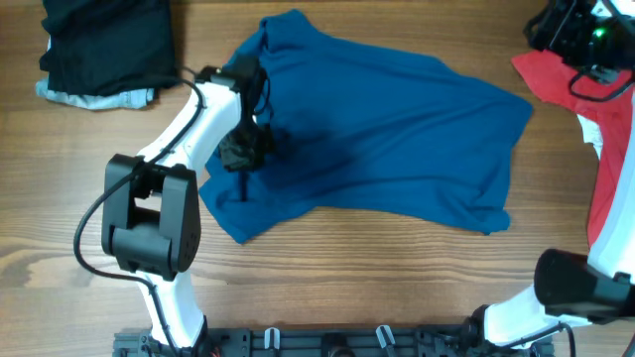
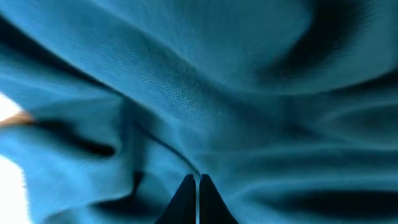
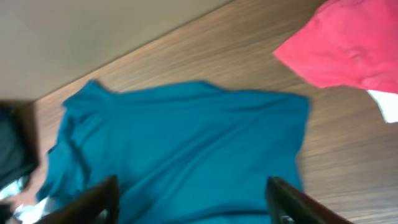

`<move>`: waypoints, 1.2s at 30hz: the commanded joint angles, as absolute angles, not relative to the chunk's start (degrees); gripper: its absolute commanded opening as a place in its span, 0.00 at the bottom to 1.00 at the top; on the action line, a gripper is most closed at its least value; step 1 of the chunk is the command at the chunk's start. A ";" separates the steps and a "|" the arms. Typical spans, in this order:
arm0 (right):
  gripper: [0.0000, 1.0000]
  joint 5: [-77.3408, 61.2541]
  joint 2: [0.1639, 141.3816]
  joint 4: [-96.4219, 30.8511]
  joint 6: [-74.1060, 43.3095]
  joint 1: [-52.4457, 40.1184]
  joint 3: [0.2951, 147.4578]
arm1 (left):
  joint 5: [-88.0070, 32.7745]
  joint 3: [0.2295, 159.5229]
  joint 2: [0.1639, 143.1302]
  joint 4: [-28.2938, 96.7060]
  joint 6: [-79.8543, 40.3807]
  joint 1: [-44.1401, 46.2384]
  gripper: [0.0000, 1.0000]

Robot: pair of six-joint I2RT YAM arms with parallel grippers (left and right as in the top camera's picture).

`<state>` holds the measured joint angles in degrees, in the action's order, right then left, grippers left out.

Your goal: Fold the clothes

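Observation:
The deep-blue shirt [image 1: 397,129] lies spread and rumpled across the middle of the table. My left gripper [image 1: 243,151] is down on its left part. In the left wrist view the fingers [image 2: 197,179] are pressed together on a fold of the blue shirt [image 2: 205,87], which fills the view. My right gripper [image 1: 585,40] hangs high at the far right, over the red shirt [image 1: 551,74]. Its fingers [image 3: 193,205] are wide apart and empty, and below them are the blue shirt [image 3: 186,137] and the red shirt [image 3: 348,43]. A black piece [image 1: 104,45] lies on a pale-blue piece [image 1: 94,96] at the far left.
The wooden table [image 1: 377,268] shows bare in front of the shirt. A white cloth edge [image 1: 592,134] lies by the red shirt at the right, and it also shows in the right wrist view [image 3: 388,102]. The arm bases stand along the front edge.

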<state>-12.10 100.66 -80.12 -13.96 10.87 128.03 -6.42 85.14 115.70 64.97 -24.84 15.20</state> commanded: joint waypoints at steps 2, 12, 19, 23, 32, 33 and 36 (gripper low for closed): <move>0.48 -17.26 99.00 -84.38 -11.97 7.53 128.51 | -9.58 79.22 114.54 60.95 -26.20 14.33 0.04; 0.47 -17.23 98.98 -88.75 -10.66 2.15 128.07 | -9.54 69.21 114.56 58.52 -26.24 2.57 0.04; 0.50 -17.21 99.00 -87.61 -10.68 2.15 128.07 | -10.59 64.75 113.99 65.39 -30.61 -4.40 0.04; 0.53 -13.28 99.00 -86.63 -13.74 2.15 127.96 | -11.51 64.75 109.30 70.04 -33.39 -3.07 0.04; 0.64 -12.08 99.15 -87.07 -13.47 1.85 122.65 | -9.65 64.77 84.64 65.41 -32.21 -1.08 0.39; 0.43 -12.08 99.15 -87.07 -13.26 1.41 120.18 | -9.61 64.75 83.24 64.62 -31.22 -0.30 0.83; 0.05 -12.32 99.09 -86.91 -13.91 -0.78 114.34 | -9.56 64.75 82.19 63.13 -29.80 2.17 1.00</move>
<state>-12.93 99.61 -86.91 -13.41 1.56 119.42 -10.26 64.73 83.53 64.14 -32.32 -0.34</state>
